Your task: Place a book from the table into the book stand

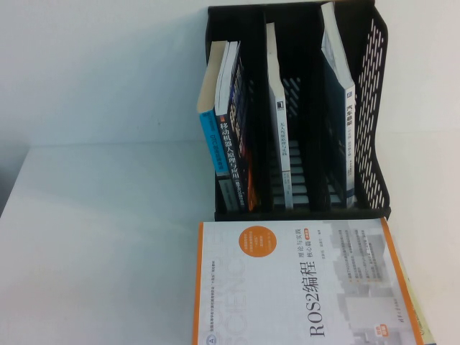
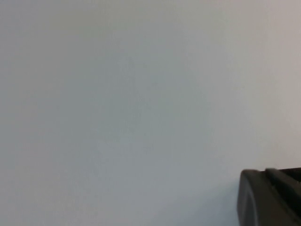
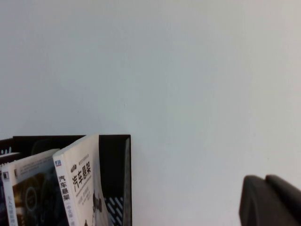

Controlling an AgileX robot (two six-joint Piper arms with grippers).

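White-and-orange paperback book (image 1: 302, 284) lying flat on white table (image 1: 93, 244), just before black mesh three-slot book stand (image 1: 374, 108). Left gripper (image 2: 270, 197) and right gripper (image 3: 270, 200) barely visible at wrist-view edges; finger state impossible to tell.

Black plastic three-slot book stand (image 1: 374, 108) at far edge of white surface (image 1: 93, 237), right of centre. In left slot, blue-spined paperback (image 1: 212, 129) leaning beside dark-covered paperback (image 1: 233, 136); in middle slot, thin white book (image 1: 277, 122); in right slot, white-spined book (image 1: 341, 108). Flat before stand, at near edge, large white-and-orange ROS2 book (image 1: 302, 287). Left end effector (image 2: 268, 197) over bare surface; right end effector (image 3: 270, 200) well away from stand.
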